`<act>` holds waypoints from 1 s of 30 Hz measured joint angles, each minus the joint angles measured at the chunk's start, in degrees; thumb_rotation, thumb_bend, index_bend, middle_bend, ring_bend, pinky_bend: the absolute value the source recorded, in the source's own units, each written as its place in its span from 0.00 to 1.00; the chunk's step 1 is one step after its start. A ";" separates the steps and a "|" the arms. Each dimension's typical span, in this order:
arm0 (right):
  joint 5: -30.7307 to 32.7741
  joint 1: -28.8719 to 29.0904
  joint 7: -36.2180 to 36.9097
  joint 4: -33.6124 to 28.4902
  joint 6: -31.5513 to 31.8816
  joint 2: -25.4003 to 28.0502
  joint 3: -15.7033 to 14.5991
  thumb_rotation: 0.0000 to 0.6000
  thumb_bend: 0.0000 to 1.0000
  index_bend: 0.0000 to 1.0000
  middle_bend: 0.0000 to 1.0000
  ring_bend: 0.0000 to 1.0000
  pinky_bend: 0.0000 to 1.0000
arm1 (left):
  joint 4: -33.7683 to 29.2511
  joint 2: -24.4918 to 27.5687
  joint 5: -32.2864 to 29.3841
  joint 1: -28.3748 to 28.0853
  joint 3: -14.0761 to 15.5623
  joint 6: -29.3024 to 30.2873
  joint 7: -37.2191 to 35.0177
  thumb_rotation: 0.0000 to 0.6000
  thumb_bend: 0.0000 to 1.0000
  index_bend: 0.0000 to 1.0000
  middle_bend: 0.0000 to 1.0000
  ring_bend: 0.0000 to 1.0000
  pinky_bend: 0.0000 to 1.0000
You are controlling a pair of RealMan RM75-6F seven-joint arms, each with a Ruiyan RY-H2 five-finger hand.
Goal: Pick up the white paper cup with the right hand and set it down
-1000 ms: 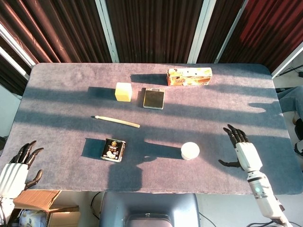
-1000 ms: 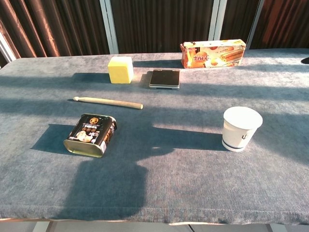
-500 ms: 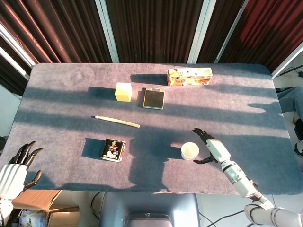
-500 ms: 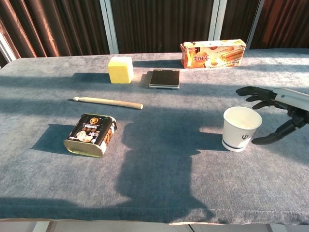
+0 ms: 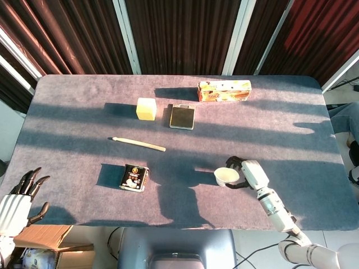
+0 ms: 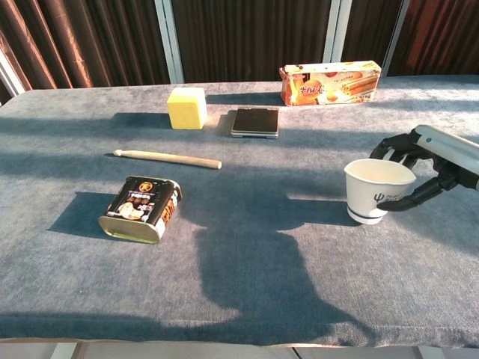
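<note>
The cup is standing near the front right of the tabletop, tilted slightly toward the right hand. The right robot hand is wrapping it — fingers curling behind the rim, thumb pressing the near wall. Whether the base is touching the cloth or is already just clear of it cannot be told from either view.

The grasp appears seated, so the step in hand is judged to be the lift. The hand should be rising straight up, correcting the tilt as it goes. Paper walls crush easily — grip force should be kept light and even, with the fingers below the rim. The set-down should be landing the base flat before release. The tin and the stick are lying well apart to the left.

The left robot hand is hanging off the front left corner, fingers spread and holding nothing.
</note>
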 measured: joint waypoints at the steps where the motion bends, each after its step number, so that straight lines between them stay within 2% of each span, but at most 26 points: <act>1: -0.13 -0.18 -1.14 0.51 1.28 -0.29 0.21 1.00 0.19 0.67 0.49 0.53 0.63 | -0.01 0.00 -0.01 -0.01 0.00 -0.02 0.03 1.00 0.38 0.19 0.02 0.02 0.30; 7: -1.93 -0.83 -11.18 1.70 7.30 -0.71 0.71 1.00 0.19 0.66 0.49 0.53 0.63 | -0.15 -0.02 -0.05 -0.04 0.01 -0.17 0.30 1.00 0.38 0.19 0.02 0.02 0.30; 12: -3.49 -0.99 -25.76 -0.94 8.98 1.31 0.28 1.00 0.20 0.64 0.49 0.53 0.63 | -0.32 0.03 -0.11 -0.07 0.09 -0.41 0.51 1.00 0.38 0.19 0.02 0.02 0.30; 18: -2.93 -0.71 -49.80 -8.64 6.24 5.37 -0.12 1.00 0.20 0.63 0.49 0.50 0.61 | -0.87 0.26 -0.56 -0.11 0.20 -1.05 0.97 1.00 0.39 0.19 0.02 0.02 0.30; 22: 0.27 -0.15 -63.38 -14.78 0.75 7.63 -0.22 1.00 0.20 0.62 0.49 0.49 0.60 | -1.00 0.43 -0.53 -0.12 0.24 -1.05 0.82 1.00 0.39 0.19 0.02 0.02 0.30; 26: 2.95 0.47 -66.59 -16.35 -3.66 8.21 -0.32 1.00 0.20 0.56 0.48 0.44 0.57 | -0.96 0.49 -0.47 -0.06 0.27 -0.97 0.64 1.00 0.38 0.19 0.02 0.02 0.30; 28: 3.78 0.80 -65.10 -16.04 -4.68 8.17 -0.38 1.00 0.20 0.49 0.45 0.39 0.54 | -0.95 0.48 -0.46 -0.08 0.27 -1.01 0.66 1.00 0.38 0.19 0.02 0.02 0.30; 30: 4.17 1.05 -62.95 -15.54 -5.27 8.09 -0.43 1.00 0.20 0.38 0.36 0.31 0.47 | -0.95 0.48 -0.39 -0.10 0.29 -1.04 0.74 1.00 0.38 0.19 0.02 0.02 0.30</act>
